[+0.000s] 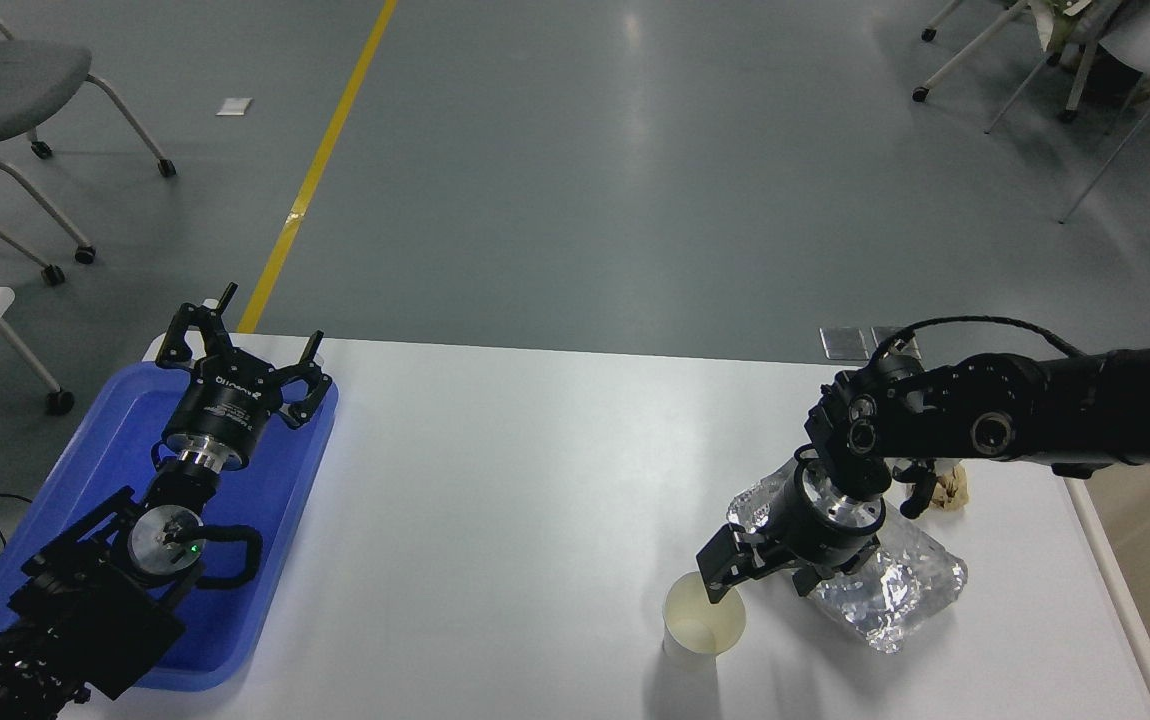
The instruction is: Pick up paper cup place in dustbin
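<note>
Partly, the right hand (755, 573) overlaps the paper cup (700, 628) rim.

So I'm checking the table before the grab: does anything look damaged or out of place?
The foil tray is crumpled and lies askew, partly under the right end effector. A crumpled paper ball sits behind it. The paper cup stands upright, undamaged.
</note>
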### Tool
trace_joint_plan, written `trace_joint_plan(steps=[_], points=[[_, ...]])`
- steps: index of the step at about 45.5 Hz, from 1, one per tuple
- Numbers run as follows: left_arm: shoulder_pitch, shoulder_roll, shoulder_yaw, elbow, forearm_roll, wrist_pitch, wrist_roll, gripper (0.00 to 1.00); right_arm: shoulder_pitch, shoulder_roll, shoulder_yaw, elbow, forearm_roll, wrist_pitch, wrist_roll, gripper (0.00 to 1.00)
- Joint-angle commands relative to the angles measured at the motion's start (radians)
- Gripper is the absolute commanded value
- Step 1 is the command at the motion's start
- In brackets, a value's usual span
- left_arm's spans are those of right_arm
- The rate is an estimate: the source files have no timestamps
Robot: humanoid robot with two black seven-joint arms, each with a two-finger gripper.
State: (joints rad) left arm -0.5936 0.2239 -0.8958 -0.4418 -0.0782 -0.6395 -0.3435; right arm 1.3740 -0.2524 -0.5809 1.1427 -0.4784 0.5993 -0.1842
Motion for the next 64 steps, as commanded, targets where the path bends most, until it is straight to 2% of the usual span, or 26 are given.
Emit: trace_joint_plan(steps=[1,6,7,10,17,18,20,37,43,64], points=[[0.000,0.000,0.000,0.000,0.000,0.000,0.000,1.00,-0.102,0.010,0.073,-0.035,-0.078,-0.038,0.005,0.94],[0.000,0.000,0.000,0.000,0.000,0.000,0.000,1.00,-0.133,0.004,0.113,-0.040,-0.135,-0.047,0.005,0.82],[0.000,0.000,0.000,0.000,0.000,0.000,0.000,1.00,-0.136,0.002,0.119,-0.040,-0.146,-0.050,0.005,0.76],[0.000,0.000,0.000,0.000,0.000,0.000,0.000,1.00,-0.141,-0.001,0.127,-0.040,-0.169,-0.052,0.005,0.51],[0.000,0.000,0.000,0.000,0.000,0.000,0.000,1.00,-0.136,-0.007,0.127,-0.040,-0.174,-0.053,0.003,0.24],[0.000,0.000,0.000,0.000,0.000,0.000,0.000,1.00,-0.133,-0.008,0.125,-0.040,-0.174,-0.053,0.005,0.18],[0.000,0.000,0.000,0.000,0.000,0.000,0.000,1.00,-0.128,-0.011,0.124,-0.040,-0.174,-0.055,0.005,0.00],[0.000,0.000,0.000,0.000,0.000,0.000,0.000,1.00,-0.037,-0.045,0.105,-0.031,-0.158,-0.050,0.003,0.00],[0.000,0.000,0.000,0.000,0.000,0.000,0.000,1.00,0.048,-0.091,0.095,-0.021,-0.144,-0.032,0.003,0.00],[0.000,0.000,0.000,0.000,0.000,0.000,0.000,1.00,0.355,-0.329,0.107,-0.021,-0.086,0.184,0.003,0.00]])
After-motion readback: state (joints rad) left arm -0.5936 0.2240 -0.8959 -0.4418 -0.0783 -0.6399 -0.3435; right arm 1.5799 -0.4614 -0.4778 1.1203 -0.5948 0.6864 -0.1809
